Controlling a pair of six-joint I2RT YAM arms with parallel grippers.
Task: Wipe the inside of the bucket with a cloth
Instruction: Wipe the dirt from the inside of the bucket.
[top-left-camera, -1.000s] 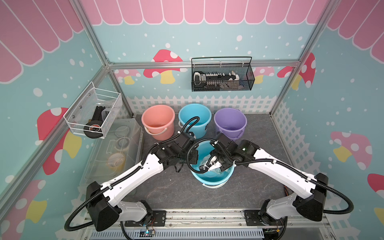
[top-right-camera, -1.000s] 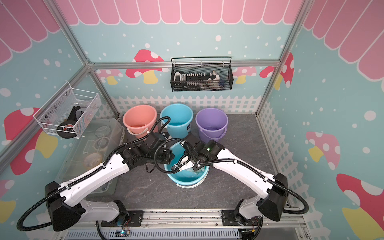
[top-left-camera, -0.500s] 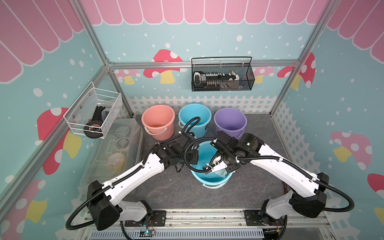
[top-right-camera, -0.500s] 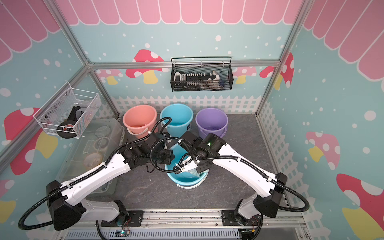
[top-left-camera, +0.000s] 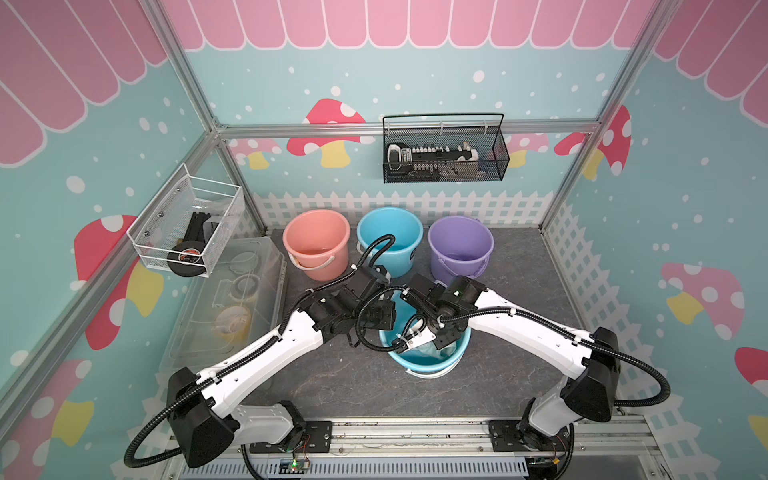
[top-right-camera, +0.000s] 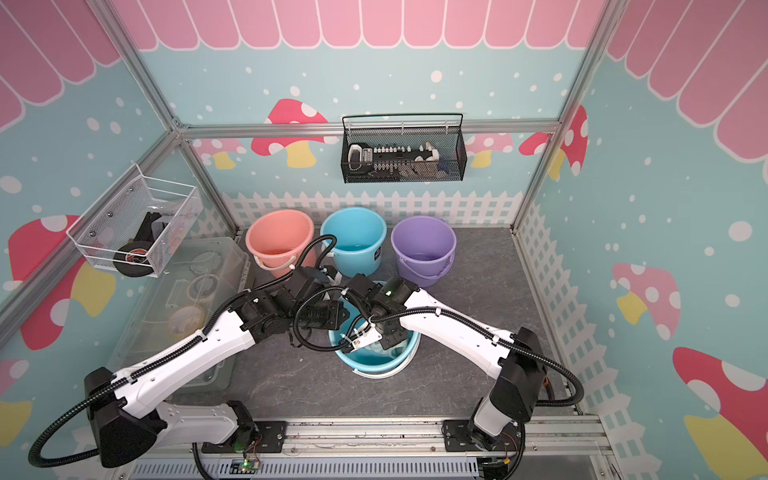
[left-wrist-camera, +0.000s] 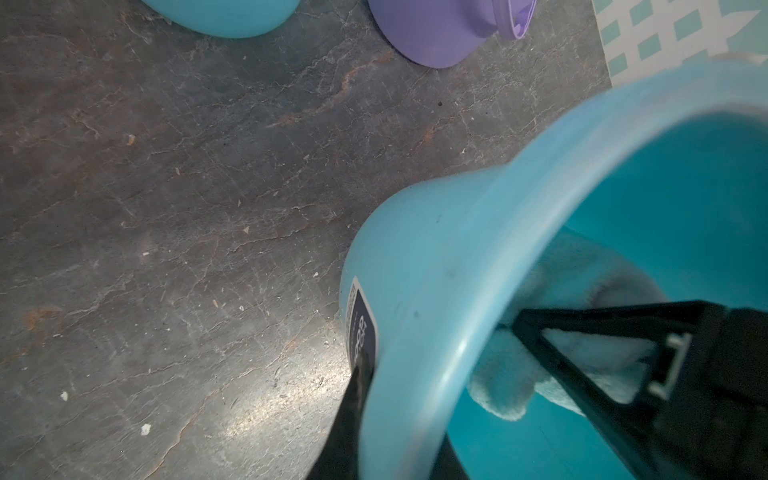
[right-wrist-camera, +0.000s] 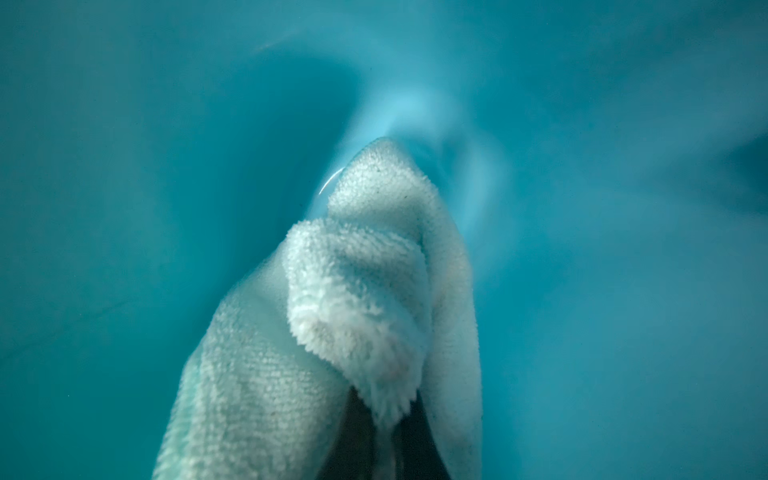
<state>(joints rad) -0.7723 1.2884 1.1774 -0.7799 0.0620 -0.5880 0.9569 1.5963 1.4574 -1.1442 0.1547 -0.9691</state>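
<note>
- In both top views a smooth, round, sky-blue plastic bucket (top-left-camera: 428, 368) is seen upright on the grey, stone-veined tabletop (top-left-camera: 332, 382). It stands in front of a salmon bucket (top-left-camera: 316, 241), a second blue bucket (top-left-camera: 390, 232) and a purple bucket (top-left-camera: 459, 243).
- A pale aqua cloth (top-left-camera: 430, 352) is seen bunched inside the near bucket. The white left arm (top-left-camera: 286, 340) and right arm (top-left-camera: 523, 328) are brought together over its mouth.
- In the left wrist view the bucket's thin, flaring wall is clamped by the left gripper (left-wrist-camera: 438, 343). One black finger is pressed on the outside beside a dark label (left-wrist-camera: 363, 328), and the other is laid against the inner wall. The fluffy cloth is seen behind the inner finger, low in the bucket.
- In the right wrist view the cloth's looped terry pile is shown folded into a soft cone. It is pinched tight by the right gripper (right-wrist-camera: 384, 419) between dark fingers. Its tip is set against the glossy blue inner surface.
</note>
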